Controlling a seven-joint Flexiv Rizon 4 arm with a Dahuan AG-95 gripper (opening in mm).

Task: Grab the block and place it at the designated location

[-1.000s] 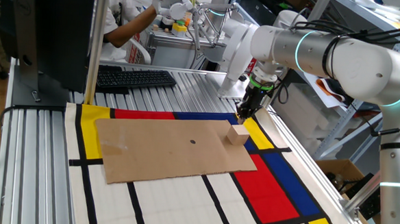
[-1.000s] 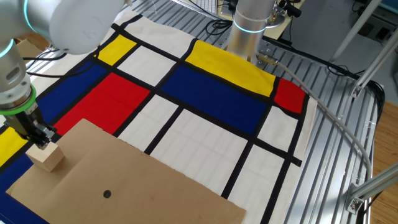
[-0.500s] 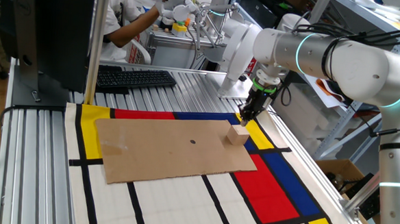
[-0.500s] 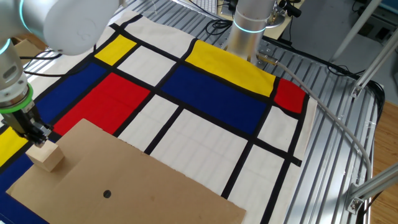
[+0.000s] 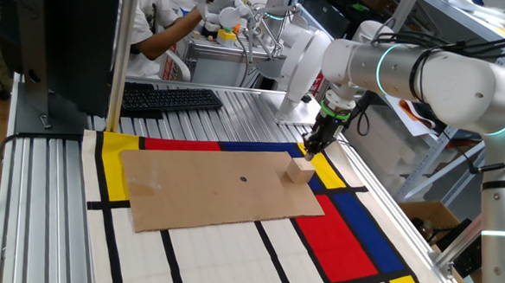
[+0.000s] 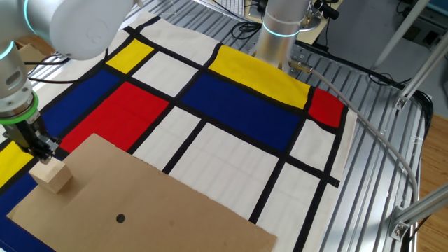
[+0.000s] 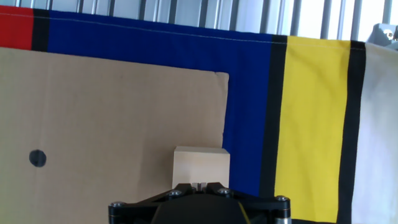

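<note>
Pale tan wood, plain on every face: the small wooden cube sits on the flat brown cardboard sheet, close to the sheet's corner and just inside the edge that borders the blue and yellow rectangles of the cloth. The tiny dark round dot marked on the same sheet lies well apart from the cube, nearer the sheet's middle. The black two-finger gripper hangs just above the cube and a little toward its outer side; in both fixed views the fingertips overlap the cube's top edge, but the cube lies free on the cardboard. In the hand view the fingertips meet at the bottom of the frame with only a thin slit between them, so the jaws stand closed or very nearly so, with nothing between them. The white and silver arm comes in from the cloth's far side in the one fixed view, its wrist bent so the fingers point steeply down at the table, slightly tilted. Under the cardboard spreads the white cloth of red, yellow and blue rectangles edged with black lines.
</note>
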